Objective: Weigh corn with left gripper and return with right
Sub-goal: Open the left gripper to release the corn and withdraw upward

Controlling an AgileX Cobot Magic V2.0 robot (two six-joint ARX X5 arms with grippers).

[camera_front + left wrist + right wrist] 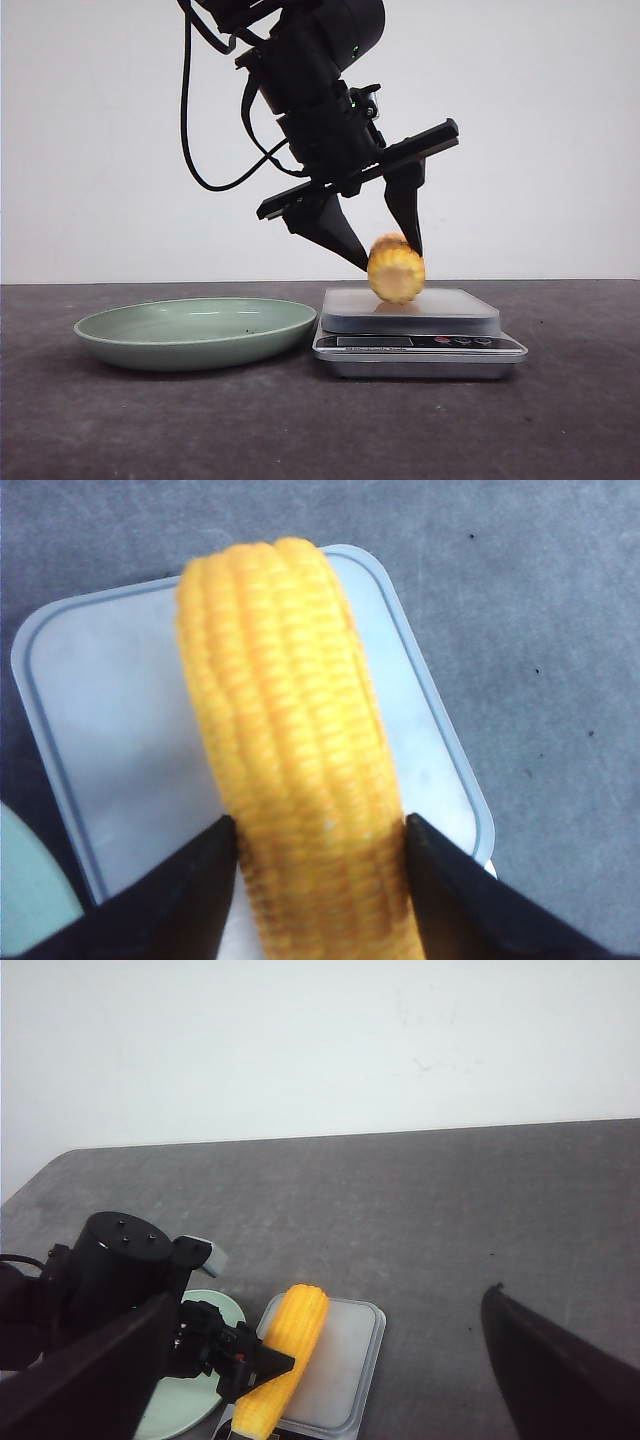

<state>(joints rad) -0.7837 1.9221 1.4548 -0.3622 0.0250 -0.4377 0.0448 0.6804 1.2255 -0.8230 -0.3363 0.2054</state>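
Note:
The corn (396, 272) is a yellow-orange cob with rows of kernels. It lies lengthwise over the scale's pale platform (100, 730). My left gripper (392, 260) is shut on it, one black finger on each side, as the left wrist view (320, 830) shows. The cob's underside is at the platform's surface; I cannot tell if it rests there. The right wrist view shows the corn (285, 1355) from high up, with the left gripper (250, 1360) on it. My right gripper (335, 1292) is open and empty, far above the table and out of the front view.
The silver kitchen scale (420, 345) stands right of centre. The empty green plate (195, 330) sits just left of it, almost touching. The grey table ends at a white wall behind.

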